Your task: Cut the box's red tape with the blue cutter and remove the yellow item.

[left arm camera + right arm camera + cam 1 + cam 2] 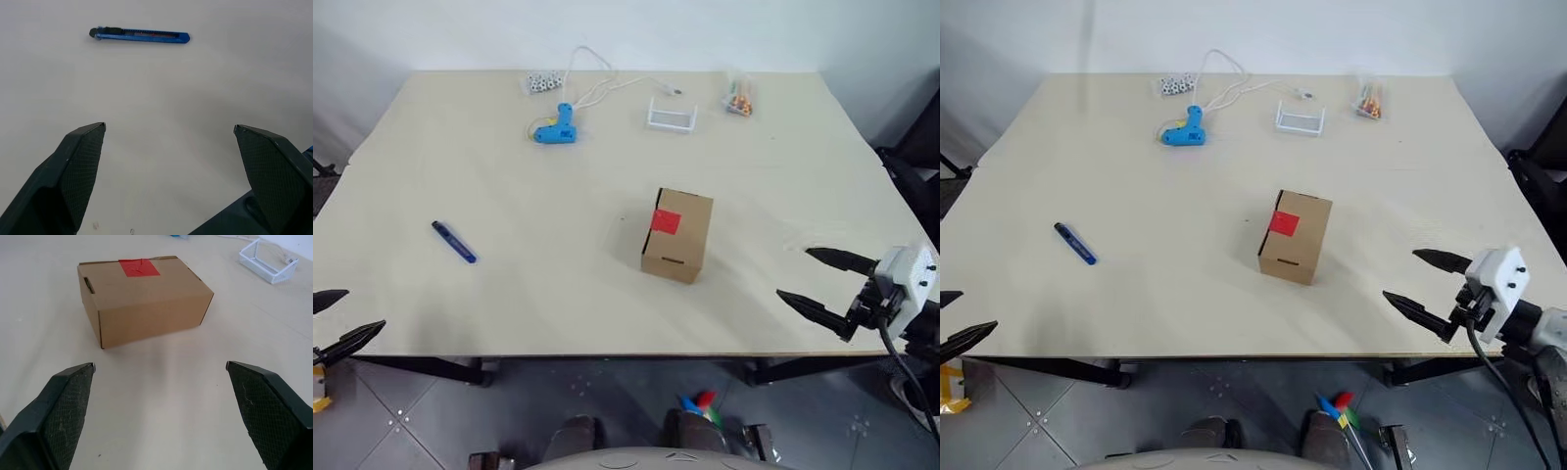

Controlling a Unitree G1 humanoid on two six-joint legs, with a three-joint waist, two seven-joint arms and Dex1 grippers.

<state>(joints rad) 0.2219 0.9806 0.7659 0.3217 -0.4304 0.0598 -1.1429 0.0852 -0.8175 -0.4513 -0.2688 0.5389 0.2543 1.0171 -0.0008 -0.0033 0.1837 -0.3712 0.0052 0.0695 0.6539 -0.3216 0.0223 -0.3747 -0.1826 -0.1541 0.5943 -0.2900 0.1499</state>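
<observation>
Ahead of the left gripper (pixel 347 318), whose two black fingers stand spread wide and empty at the table's near edge, lies the slim dark-blue pen-like cutter (pixel 454 242), flat on the pale tabletop (pixel 509 186) and well apart from everything else. It looks light, rigid and smooth, so it may skate if nudged; a pinch across the middle of its narrow body seems the safest hold, keeping clear of the blade end. Which end carries the blade is hard to tell from here.

Further off to that gripper's right, near mid-table, stands the small brown cardboard box (pixel 677 236), still closed, with the bright red square of tape (pixel 666 221) stuck over its top flap seam. The carton looks light and likely to slide under the blade unless steadied; its side walls offer the broadest grip. No separate yellow item can be seen on the table, so the item is presumably shut inside.

Facing the box from the other side, the right gripper (pixel 829 281) hovers with jaws fully apart, holding nothing, with open table between it and the carton.

Beyond both, along the far edge, sit a light-blue glue gun (pixel 556 129) with a white cord (pixel 607 86), a small white wire rack (pixel 672 117) and a clear packet of orange pieces (pixel 738 96). None blocks either approach.
</observation>
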